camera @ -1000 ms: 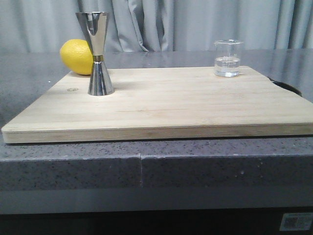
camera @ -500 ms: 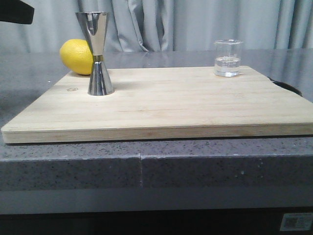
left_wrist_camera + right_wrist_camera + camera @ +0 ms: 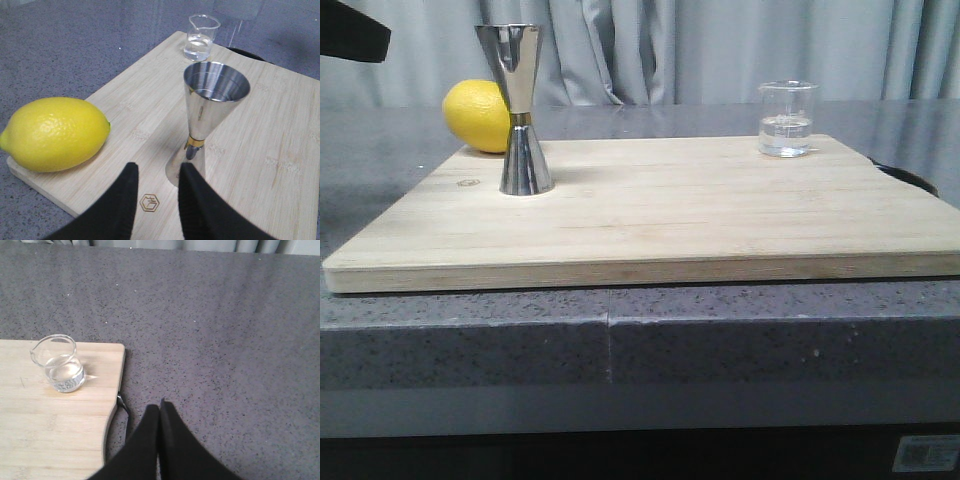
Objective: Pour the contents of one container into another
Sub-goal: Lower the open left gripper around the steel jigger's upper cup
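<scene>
A shiny steel hourglass-shaped jigger (image 3: 522,110) and a small clear glass beaker (image 3: 787,119) stand on a pale wooden cutting board (image 3: 660,215).

The jigger is on the board's left side, just in front of a yellow lemon (image 3: 476,116). The beaker has some clear water in it and stands at the far right corner. The left gripper (image 3: 158,175) is a little open and high up to the left of the jigger, holding nothing. The right gripper (image 3: 159,415) is closed tight over the grey counter (image 3: 225,330), beside the board.

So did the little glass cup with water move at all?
No. The glass beaker stands at the same spot near the far right corner of the wooden board, just as before.
</scene>
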Controlling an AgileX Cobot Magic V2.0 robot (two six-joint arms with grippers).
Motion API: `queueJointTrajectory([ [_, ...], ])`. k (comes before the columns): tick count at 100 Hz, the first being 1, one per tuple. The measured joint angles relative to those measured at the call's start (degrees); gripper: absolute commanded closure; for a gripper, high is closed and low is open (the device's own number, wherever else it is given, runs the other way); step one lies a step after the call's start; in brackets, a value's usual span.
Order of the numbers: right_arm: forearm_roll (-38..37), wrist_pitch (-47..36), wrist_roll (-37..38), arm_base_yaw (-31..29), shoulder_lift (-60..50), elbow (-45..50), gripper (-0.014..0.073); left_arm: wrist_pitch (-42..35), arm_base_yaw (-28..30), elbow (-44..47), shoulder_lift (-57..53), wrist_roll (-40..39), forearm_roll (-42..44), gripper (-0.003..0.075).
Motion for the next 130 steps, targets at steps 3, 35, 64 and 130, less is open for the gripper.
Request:
queueJointTrajectory([
  [3,0.00,0.00,0.00,0.00,0.00,0.00,0.0654,0.00,0.00,0.00,0.00,0.00,0.00,0.0355],
  [35,0.00,0.00,0.00,0.00,0.00,0.00,0.0267,0.00,0.00,0.00,0.00,0.00,0.00,0.0286],
  [64,-0.42,0.00,0.00,0.00,0.07,0.00,-0.0063,0.00,0.00,0.00,0.00,0.00,0.00,0.0092],
  [130,-0.54,-0.38,0.00,0.00,0.36,2.30,-0.0063,-0.09,-6.23,0.00,3.11,0.08,-3.31,0.0068],
])
